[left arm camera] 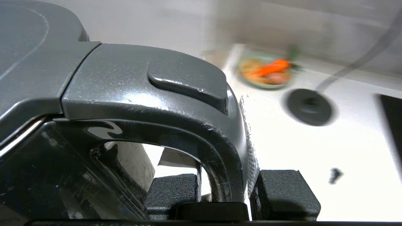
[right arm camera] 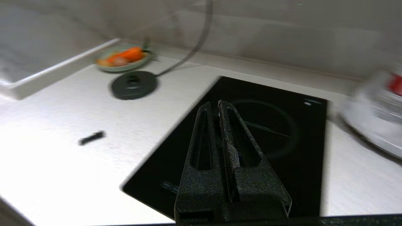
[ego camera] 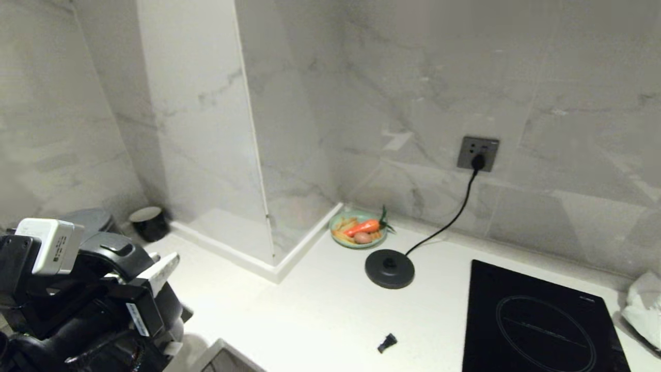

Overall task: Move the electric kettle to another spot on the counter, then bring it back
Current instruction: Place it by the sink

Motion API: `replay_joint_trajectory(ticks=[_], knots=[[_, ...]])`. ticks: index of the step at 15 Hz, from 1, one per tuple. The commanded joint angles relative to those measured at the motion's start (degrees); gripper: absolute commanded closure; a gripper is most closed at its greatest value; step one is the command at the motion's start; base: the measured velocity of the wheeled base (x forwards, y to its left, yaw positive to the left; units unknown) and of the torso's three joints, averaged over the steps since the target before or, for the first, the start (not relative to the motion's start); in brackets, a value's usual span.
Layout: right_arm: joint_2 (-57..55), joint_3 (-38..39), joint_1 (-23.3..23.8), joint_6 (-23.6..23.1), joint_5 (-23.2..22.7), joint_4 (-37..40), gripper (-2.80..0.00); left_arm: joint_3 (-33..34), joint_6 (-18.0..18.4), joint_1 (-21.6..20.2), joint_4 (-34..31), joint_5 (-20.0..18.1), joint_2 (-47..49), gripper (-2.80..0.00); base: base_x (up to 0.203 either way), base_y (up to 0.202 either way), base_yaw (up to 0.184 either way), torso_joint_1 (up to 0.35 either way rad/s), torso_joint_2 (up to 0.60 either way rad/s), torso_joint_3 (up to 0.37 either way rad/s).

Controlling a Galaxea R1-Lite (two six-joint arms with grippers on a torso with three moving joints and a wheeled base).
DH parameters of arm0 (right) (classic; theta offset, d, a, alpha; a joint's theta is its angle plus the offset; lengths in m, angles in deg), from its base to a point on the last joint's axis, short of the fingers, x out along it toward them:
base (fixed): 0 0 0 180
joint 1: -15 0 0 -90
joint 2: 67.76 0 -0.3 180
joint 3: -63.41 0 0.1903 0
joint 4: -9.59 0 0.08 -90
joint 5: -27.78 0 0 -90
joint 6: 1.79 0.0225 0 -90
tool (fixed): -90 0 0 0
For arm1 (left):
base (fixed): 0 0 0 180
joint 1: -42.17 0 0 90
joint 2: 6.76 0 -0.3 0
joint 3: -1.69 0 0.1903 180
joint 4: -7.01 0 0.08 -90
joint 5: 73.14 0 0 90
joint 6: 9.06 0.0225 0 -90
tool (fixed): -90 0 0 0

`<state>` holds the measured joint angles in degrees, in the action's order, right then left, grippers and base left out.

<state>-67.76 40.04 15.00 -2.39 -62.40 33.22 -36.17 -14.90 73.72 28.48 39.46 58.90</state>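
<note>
The electric kettle [ego camera: 111,250] is at the far left, away from its base; its dark grey lid and handle top [left arm camera: 141,91] fill the left wrist view. My left gripper [left arm camera: 224,179] is shut on the kettle's loop handle, one black finger [left arm camera: 171,191] inside the loop and one outside. Whether the kettle rests on the white counter [ego camera: 320,305] is hidden by the arm. In the right wrist view my right gripper [right arm camera: 216,105] hangs shut and empty over the hob; it is outside the head view.
The round black base disc [ego camera: 389,268] with its cord to the wall socket [ego camera: 477,153] sits mid-counter, beside a plate of vegetables [ego camera: 359,230]. A black induction hob [ego camera: 537,320] lies right, a small black cup [ego camera: 148,223] back left, a small black piece [ego camera: 387,342] near the front.
</note>
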Motion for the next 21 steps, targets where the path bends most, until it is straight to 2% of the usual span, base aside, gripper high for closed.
replay_joint_trajectory(ticks=[1, 3, 5, 11, 15, 19, 21], knots=[[0.0, 0.0, 0.0, 0.0, 0.0, 0.0, 0.00, 0.0, 0.0, 0.0, 0.3, 0.1, 0.5, 0.00, 0.000, -0.010, 0.173, -0.002, 0.00, 0.002], [0.0, 0.0, 0.0, 0.0, 0.0, 0.0, 0.00, -0.2, 0.0, 0.2, 0.3, -0.1, 0.6, 0.00, -0.003, -0.007, 0.167, 0.003, 0.00, 0.002], [0.0, 0.0, 0.0, 0.0, 0.0, 0.0, 0.00, -0.7, -0.1, 0.1, 0.3, -2.2, 1.6, 0.00, -0.004, -0.005, 0.108, 0.004, 0.00, 0.001], [0.0, 0.0, 0.0, 0.0, 0.0, 0.0, 0.00, -7.0, -1.7, -0.3, 1.4, -2.3, 12.7, 0.00, 0.000, 0.000, 0.000, 0.000, 0.00, 0.000], [0.0, 0.0, 0.0, 0.0, 0.0, 0.0, 0.00, -12.2, -1.5, -1.4, 7.5, -2.3, 23.7, 0.00, 0.000, 0.000, 0.000, 0.000, 0.00, 0.000], [0.0, 0.0, 0.0, 0.0, 0.0, 0.0, 0.00, -19.0, -0.7, -2.4, 18.1, -2.7, 35.0, 0.00, 0.000, 0.000, 0.000, 0.000, 0.00, 0.000], [0.0, 0.0, 0.0, 0.0, 0.0, 0.0, 0.00, -22.4, 0.0, -2.4, 20.7, -3.7, 38.9, 0.00, 0.000, 0.000, 0.000, 0.000, 0.00, 0.000]])
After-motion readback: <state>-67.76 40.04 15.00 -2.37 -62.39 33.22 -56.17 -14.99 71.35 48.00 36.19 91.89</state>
